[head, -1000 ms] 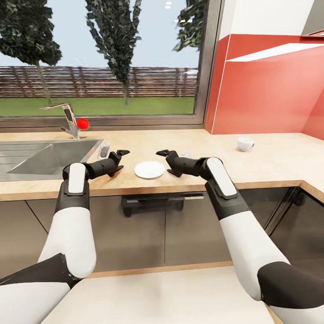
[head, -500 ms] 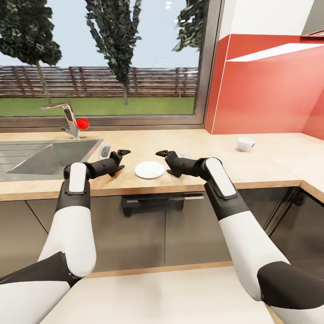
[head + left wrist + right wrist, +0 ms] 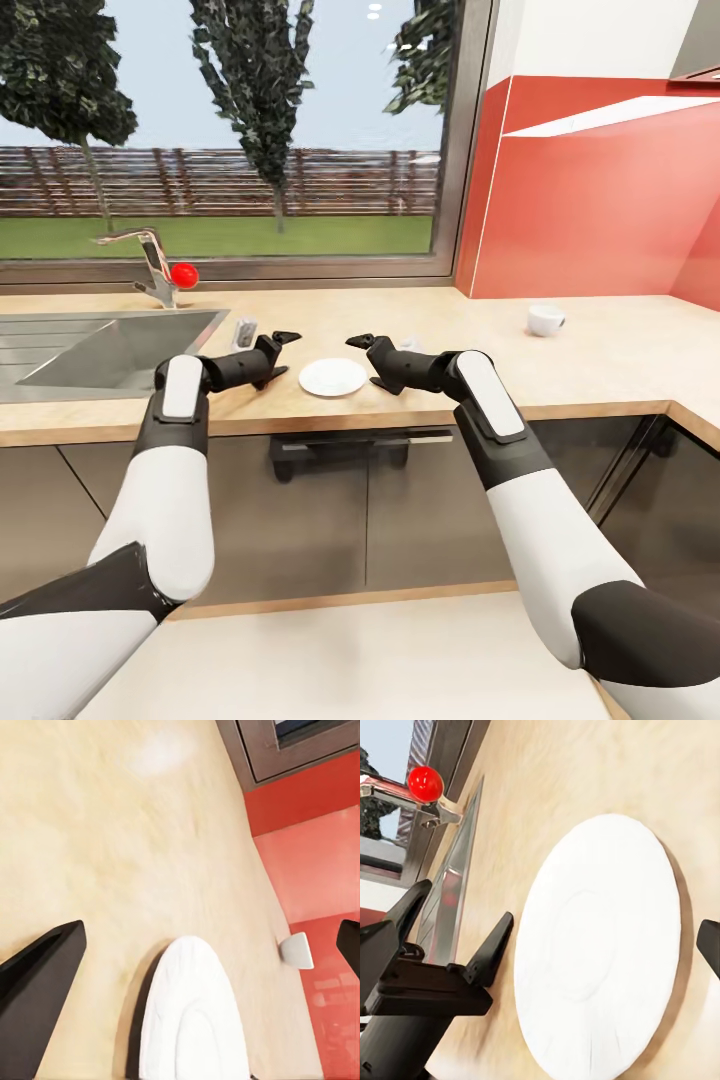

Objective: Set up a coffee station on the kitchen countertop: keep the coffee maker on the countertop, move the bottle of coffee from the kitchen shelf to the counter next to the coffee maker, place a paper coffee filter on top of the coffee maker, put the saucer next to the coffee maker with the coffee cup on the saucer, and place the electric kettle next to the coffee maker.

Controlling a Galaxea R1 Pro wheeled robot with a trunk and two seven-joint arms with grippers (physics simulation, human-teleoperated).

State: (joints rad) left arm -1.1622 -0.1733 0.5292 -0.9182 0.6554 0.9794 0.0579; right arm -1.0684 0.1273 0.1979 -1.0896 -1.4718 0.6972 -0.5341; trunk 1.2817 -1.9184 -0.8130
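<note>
Two spread end effectors flanking saucer (image 3: 332, 377), countertop (image 3: 600, 360) edge near

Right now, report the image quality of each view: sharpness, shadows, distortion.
Head view: sharp and evenly lit, with soft shadows under the saucer and both grippers. Left wrist view: the countertop is smeared and soft, with a dark shadow along the saucer's edge. Right wrist view: the saucer looks stretched oval by the close, oblique angle; its far rim is soft.
</note>
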